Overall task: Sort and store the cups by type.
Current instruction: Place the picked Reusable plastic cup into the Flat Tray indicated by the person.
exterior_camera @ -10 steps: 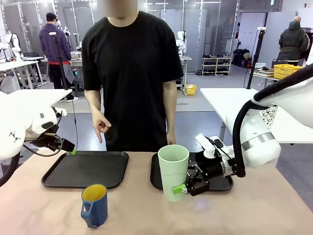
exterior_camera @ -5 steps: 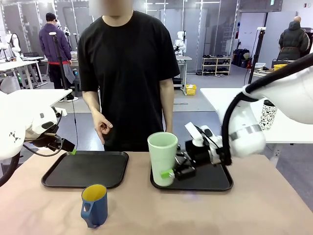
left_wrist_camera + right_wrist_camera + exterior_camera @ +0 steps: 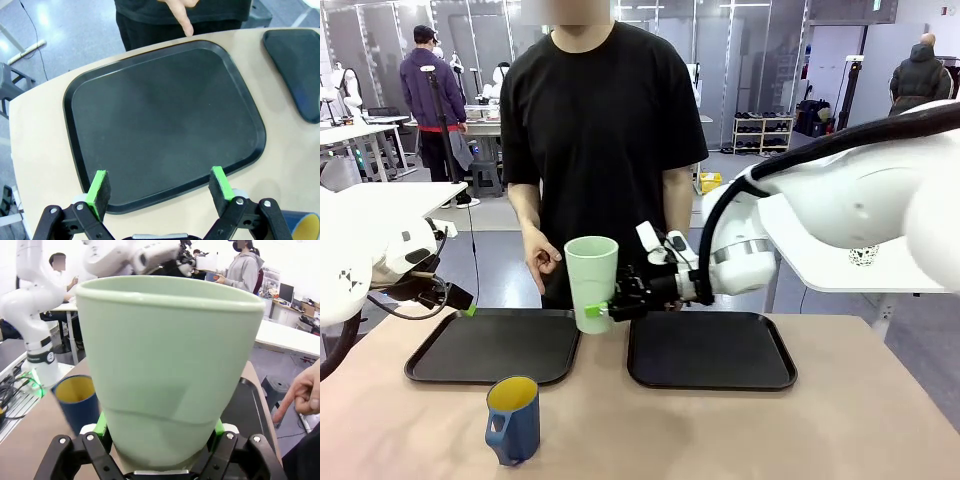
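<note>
**Two cups unsorted, tumbler in mid-air**

Clamps the right claw (image 3: 599,311) round the base of the pale green tumbler (image 3: 591,278), upright. Has lifted it off the desk in front of the right tray (image 3: 710,352) and swung it leftward; now holds it aloft above the gap between the trays, near the person's hand (image 3: 542,262). Points, probably, to the left tray (image 3: 500,346) as its home. Holds the left claw (image 3: 160,183) wide open and empty above that tray. Leaves the blue mug (image 3: 513,418) untouched on the desk (image 3: 820,430).

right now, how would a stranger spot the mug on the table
On the beige table, look just in front of the left black tray. There stands a short dark blue handled mug, yellow inside, unlike the tall pale green handleless tumbler.
</note>
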Controlling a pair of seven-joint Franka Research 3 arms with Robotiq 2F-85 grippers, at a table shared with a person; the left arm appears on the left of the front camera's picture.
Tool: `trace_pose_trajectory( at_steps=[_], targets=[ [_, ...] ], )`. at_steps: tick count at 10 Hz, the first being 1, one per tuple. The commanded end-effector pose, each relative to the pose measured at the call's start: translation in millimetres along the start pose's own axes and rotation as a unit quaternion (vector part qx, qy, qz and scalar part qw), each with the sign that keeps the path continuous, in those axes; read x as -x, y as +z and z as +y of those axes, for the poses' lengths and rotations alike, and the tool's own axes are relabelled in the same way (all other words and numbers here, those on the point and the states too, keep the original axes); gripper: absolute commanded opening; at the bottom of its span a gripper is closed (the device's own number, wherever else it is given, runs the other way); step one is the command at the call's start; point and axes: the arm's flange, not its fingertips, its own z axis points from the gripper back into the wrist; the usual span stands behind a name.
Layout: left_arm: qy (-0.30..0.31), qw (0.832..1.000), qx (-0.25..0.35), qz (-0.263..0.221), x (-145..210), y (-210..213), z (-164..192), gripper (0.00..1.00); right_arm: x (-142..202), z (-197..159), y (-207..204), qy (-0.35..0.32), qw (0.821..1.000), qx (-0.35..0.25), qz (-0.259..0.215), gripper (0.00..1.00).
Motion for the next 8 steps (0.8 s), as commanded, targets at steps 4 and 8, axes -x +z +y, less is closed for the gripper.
trace_pose_trajectory(
  at_steps=[4, 8],
  targets=[
    [0.000, 1.000, 0.000, -0.001, -0.9, 0.9, -0.1, 1.00, 8.2, -80.3, -84.2, -0.034, 0.997, 0.069, -0.016, 0.83],
    [0.000, 1.000, 0.000, -0.001, -0.9, 0.9, -0.1, 1.00, 40.7, -100.9, -110.2, -0.033, 0.996, 0.080, -0.012, 0.83]
  ],
)
